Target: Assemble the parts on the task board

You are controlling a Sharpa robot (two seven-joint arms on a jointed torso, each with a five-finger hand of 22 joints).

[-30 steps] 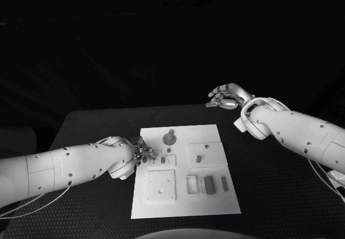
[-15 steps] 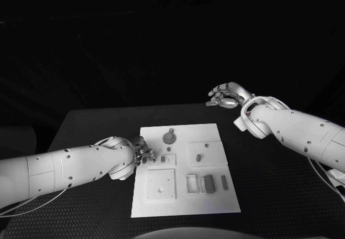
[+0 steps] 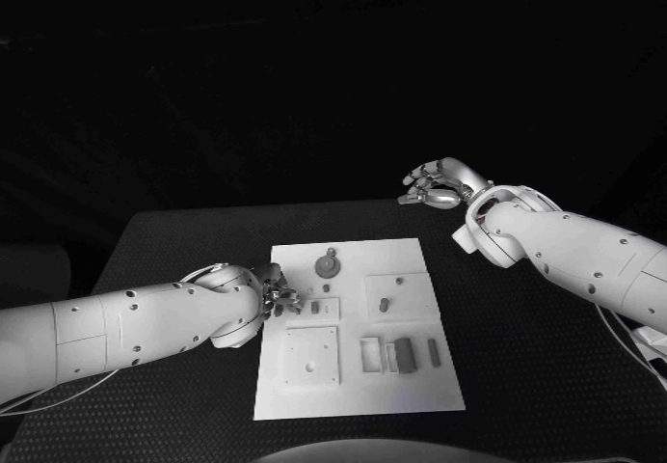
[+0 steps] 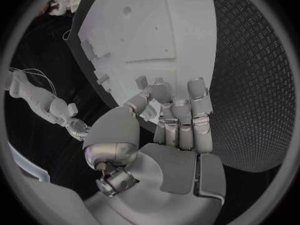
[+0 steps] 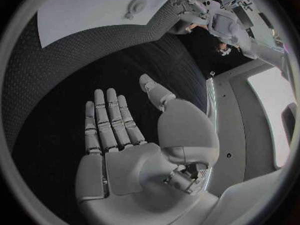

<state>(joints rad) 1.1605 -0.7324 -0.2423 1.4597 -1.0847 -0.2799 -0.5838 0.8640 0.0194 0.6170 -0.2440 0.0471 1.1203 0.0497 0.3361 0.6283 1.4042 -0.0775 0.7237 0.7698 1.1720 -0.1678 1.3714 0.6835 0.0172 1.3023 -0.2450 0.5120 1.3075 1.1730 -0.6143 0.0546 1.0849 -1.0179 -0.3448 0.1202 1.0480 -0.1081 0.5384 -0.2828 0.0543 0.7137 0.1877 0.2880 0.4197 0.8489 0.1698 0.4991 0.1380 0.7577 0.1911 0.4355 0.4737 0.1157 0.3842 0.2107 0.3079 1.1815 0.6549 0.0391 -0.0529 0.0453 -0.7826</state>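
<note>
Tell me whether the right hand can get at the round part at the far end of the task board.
Probably yes. The right hand hangs open beyond the table's far edge, nothing between it and the round part on the task board. The left hand works at the board's left edge, clear of that path.

Left hand now slightly farther over the task board's left edge, fingertips nearer the small part there. Left arm shifted a little along with it.

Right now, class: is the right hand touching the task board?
Apart. In the head view the right hand is raised beyond the table's far edge, well clear of the task board.
</note>
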